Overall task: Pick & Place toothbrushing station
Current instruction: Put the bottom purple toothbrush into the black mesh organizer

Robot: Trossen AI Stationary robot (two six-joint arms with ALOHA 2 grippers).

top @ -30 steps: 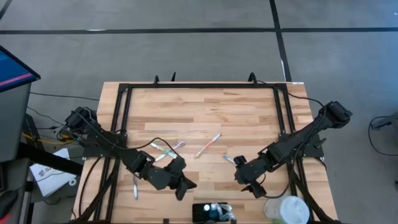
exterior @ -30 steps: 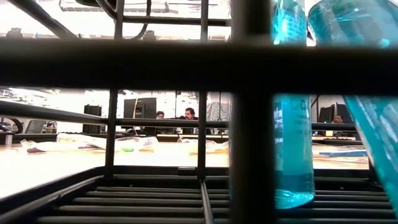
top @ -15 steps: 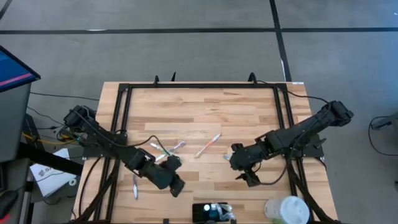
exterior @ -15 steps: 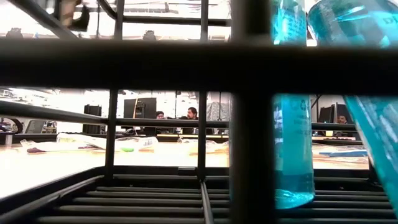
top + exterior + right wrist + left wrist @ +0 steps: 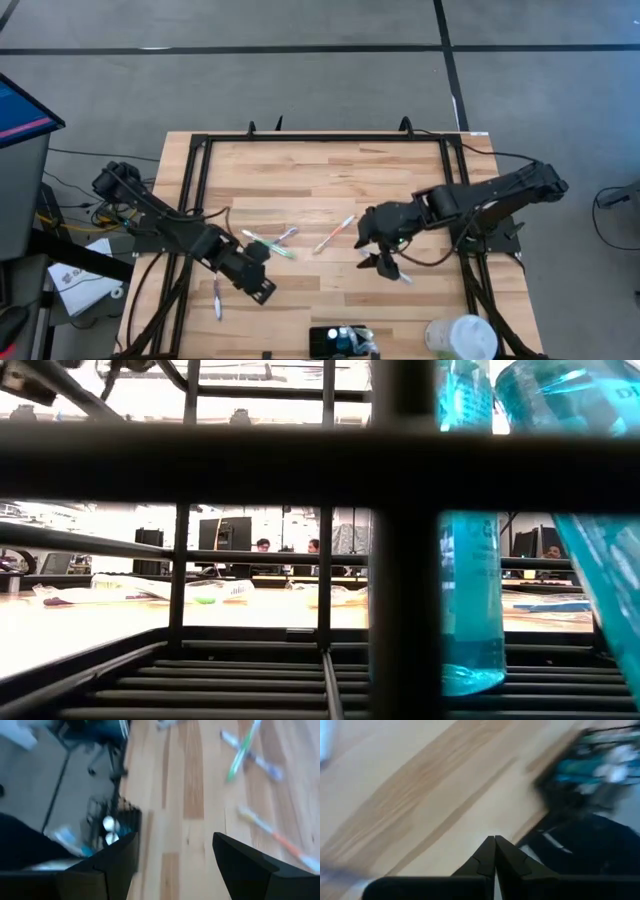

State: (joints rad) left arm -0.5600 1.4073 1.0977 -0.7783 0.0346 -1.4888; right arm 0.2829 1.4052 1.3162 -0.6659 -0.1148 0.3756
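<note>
Your station (image 5: 342, 341) sits at the table's (image 5: 320, 170) near edge, at six o'clock in the high view, a low black holder with blue-green items in it. Your right gripper (image 5: 385, 262) hangs with its fingers spread wide and empty over the boards, the station at about seven o'clock from it and well apart. Your left gripper (image 5: 262, 291), fingers pressed together on nothing, has the station near, at about four o'clock.

Pale striped wooden table (image 5: 320, 175), black station (image 5: 342, 341)
</note>
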